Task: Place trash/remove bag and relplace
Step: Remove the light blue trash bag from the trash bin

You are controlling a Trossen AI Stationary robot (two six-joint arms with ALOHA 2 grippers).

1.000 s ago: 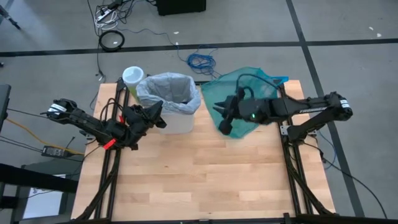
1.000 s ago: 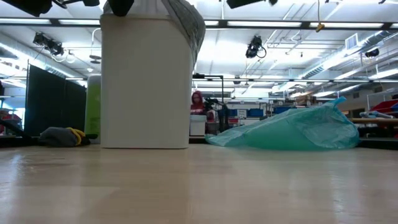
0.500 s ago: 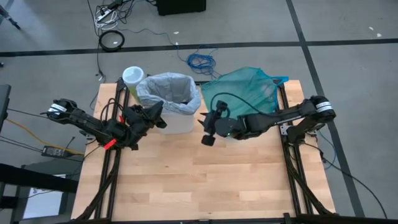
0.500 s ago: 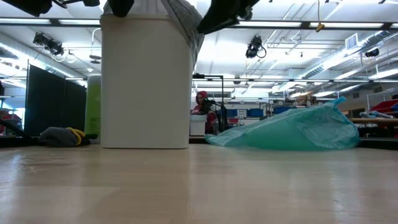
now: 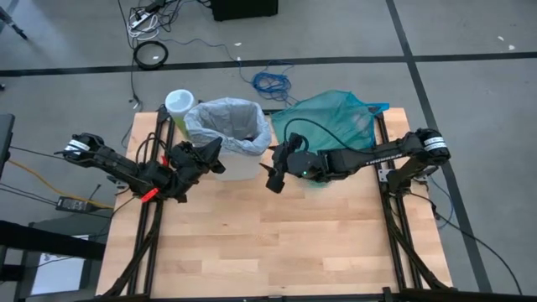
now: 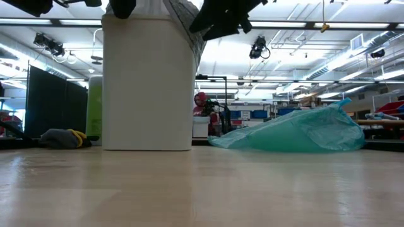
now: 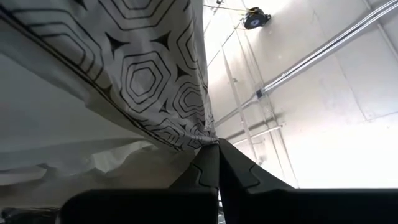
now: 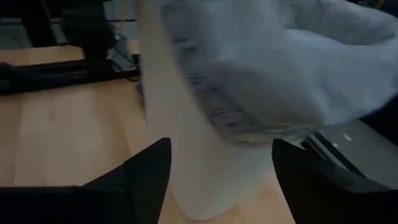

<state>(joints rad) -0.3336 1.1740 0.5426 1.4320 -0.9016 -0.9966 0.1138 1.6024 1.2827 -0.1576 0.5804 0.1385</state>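
I'm seeing the white bin (image 6: 147, 82) running off the low view's top edge, so its rim and the bag (image 5: 226, 122) draped over it are mostly cut off there. From above, the bin's bag-lined inside is in view; I can't tell whether any trash is lying in it. The right wrist view is blurring the bag's crinkled overhang. The right gripper (image 5: 273, 174) is hiding part of the teal bag (image 5: 336, 122) behind it.
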